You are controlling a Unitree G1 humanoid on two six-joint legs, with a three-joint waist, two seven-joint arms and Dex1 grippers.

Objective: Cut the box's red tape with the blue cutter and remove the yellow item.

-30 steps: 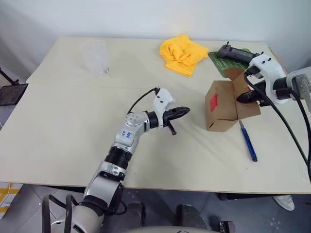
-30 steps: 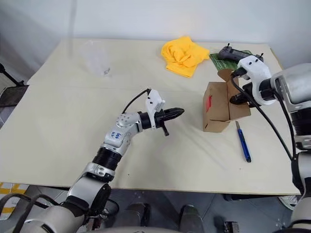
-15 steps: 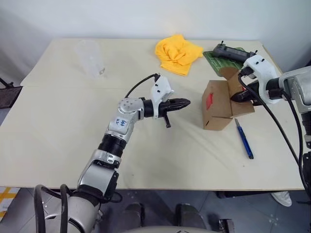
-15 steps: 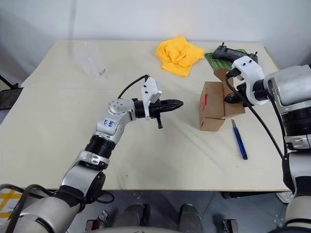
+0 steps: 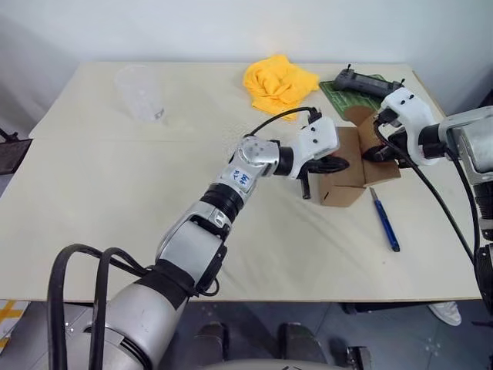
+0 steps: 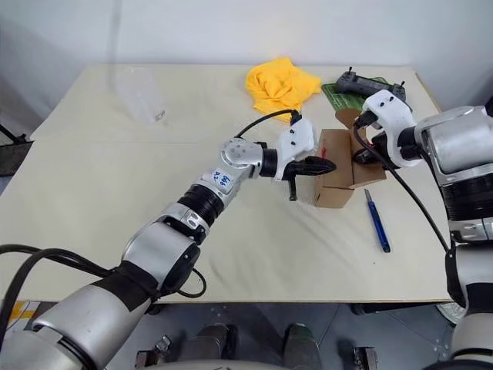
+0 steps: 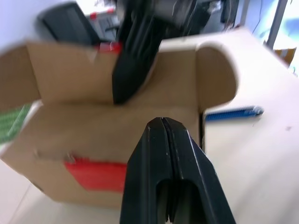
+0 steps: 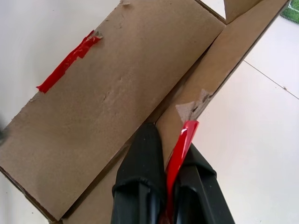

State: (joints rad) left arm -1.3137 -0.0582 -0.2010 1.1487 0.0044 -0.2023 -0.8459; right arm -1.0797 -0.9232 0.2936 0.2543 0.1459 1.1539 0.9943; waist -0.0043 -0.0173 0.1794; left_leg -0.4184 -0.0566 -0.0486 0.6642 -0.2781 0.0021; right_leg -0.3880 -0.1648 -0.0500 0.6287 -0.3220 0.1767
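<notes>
Near the table's (image 5: pixel 115 200) right edge, about mid-depth, sits the box (image 5: pixel 347 181), brown cardboard, lid flaps up. Red tape (image 7: pixel 96 173) is on its left-facing side; right wrist view shows it split, w/ one torn strip on the box face (image 8: pixel 70 59) and another stuck to the flap edge.

Right tool (image 8: pixel 163 182) is closed on the flap edge (image 8: pixel 205 79), fingers pinched tight w/ the loose red strip running between them. From the head views that tool comes at the box from the right edge side and angles down into the open top.

Left tool (image 7: pixel 162 122) is closed, holding nothing, fingers pressed together. It points level toward the box's taped side, tip just beside it; contact can't be told. Left arm reaches across from the near left.

Cutter (image 5: pixel 384 220), blue, lies flat on the table just right of the box, toward the near edge, lengthwise running near-to-far, apart from both tools.

Yellow item: can't tell from these views if it's inside the box.

Farther out: yellow cloth (image 5: pixel 279 81), crumpled, near the far edge, centre-right. Green mat (image 5: pixel 347 89) at the far right corner w/ a black controller (image 5: pixel 363 81) on it. Clear cup (image 5: pixel 139 91) upright near the far left corner.
</notes>
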